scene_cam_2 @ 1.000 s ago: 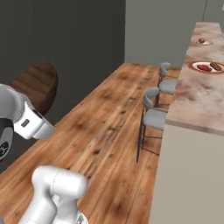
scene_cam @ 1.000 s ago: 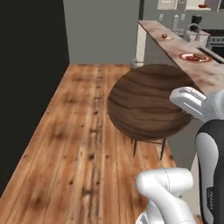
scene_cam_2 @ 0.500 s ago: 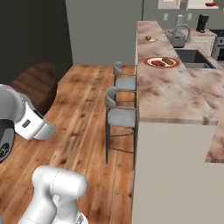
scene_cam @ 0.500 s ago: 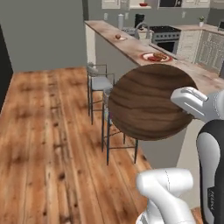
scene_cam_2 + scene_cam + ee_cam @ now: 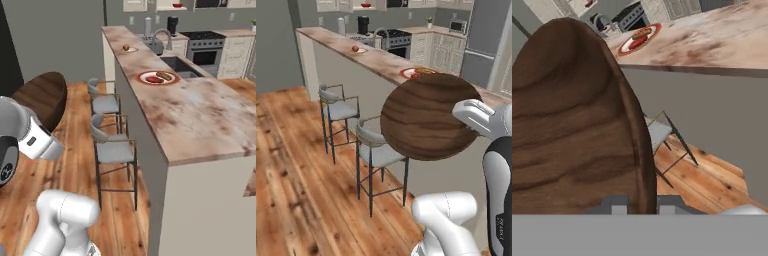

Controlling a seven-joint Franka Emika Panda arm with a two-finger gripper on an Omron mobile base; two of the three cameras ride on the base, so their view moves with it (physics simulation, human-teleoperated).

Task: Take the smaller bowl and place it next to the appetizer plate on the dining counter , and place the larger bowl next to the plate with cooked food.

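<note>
The claw (image 5: 640, 204) is clamped on the rim of the wooden bowl (image 5: 428, 117), carrying it on edge in the air, off the near side of the surface (image 5: 200, 107) and above the stools (image 5: 376, 150). So the larger bowl is picked up but not delivered; its spot beside the plate with cooked food (image 5: 158, 77) looks free. The appetizer plate (image 5: 129, 49) sits farther along the surface with nothing beside it, so the red bowl has not been placed yet. In the hand view the bowl hides the fingertips' contact.
</note>
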